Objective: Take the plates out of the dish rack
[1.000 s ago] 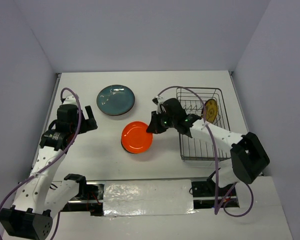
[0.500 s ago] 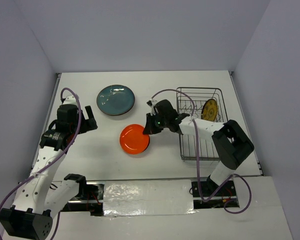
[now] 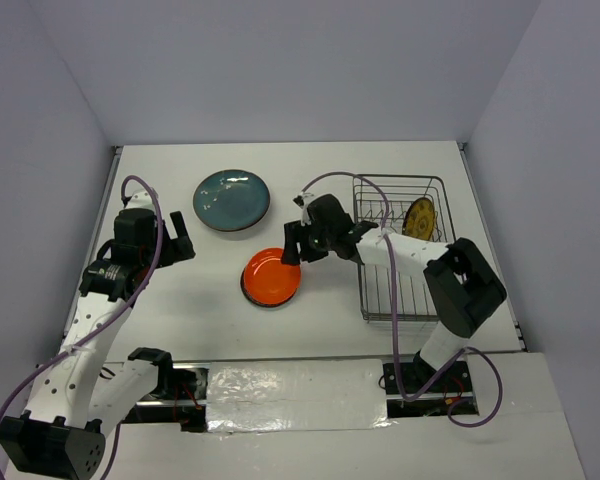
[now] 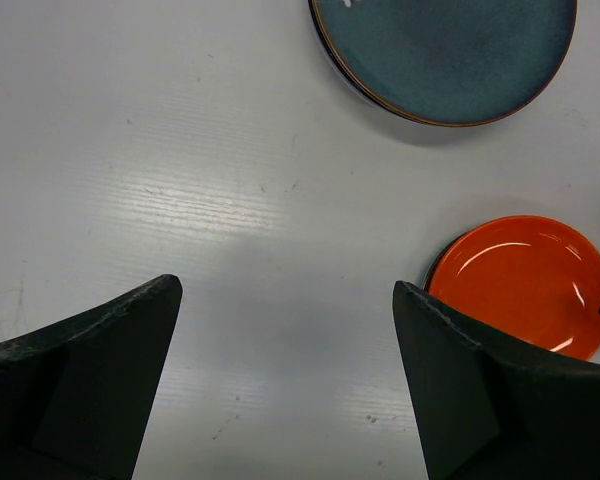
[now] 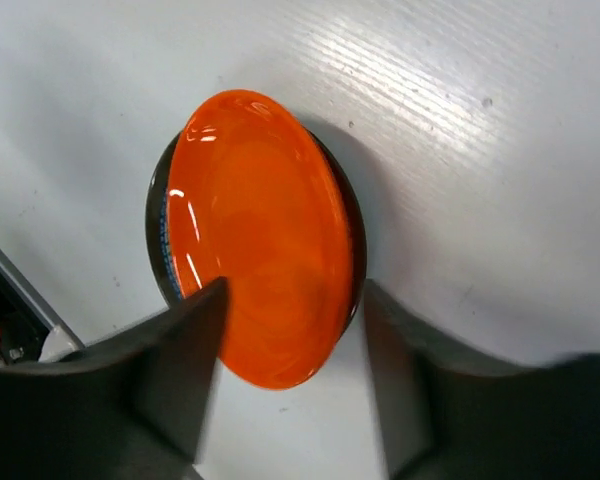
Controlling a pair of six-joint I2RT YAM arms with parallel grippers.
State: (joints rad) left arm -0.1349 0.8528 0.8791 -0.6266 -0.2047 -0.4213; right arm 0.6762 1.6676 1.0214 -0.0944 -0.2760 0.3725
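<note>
An orange plate (image 3: pixel 271 276) sits tilted over a darker plate whose blue-patterned edge (image 5: pixel 163 240) peeks out. My right gripper (image 3: pixel 293 243) hovers at its right rim, open, the fingers (image 5: pixel 170 370) apart on either side of the orange plate (image 5: pixel 260 235) and not gripping it. A dark teal plate (image 3: pixel 232 198) lies further back. One yellow-brown plate (image 3: pixel 420 218) stands upright in the dish rack (image 3: pixel 398 180). My left gripper (image 3: pixel 180 235) is open over bare table, with the teal plate (image 4: pixel 445 55) and the orange plate (image 4: pixel 525 285) ahead of it.
The wire rack stands at the right of the table, close behind my right forearm. White walls close in the back and both sides. A taped strip (image 3: pixel 290 385) runs along the near edge between the arm bases.
My right gripper's jaws have come apart and let go of the orange plate, which is not yet flat. The right elbow swung towards the rack. The left arm has not moved.
</note>
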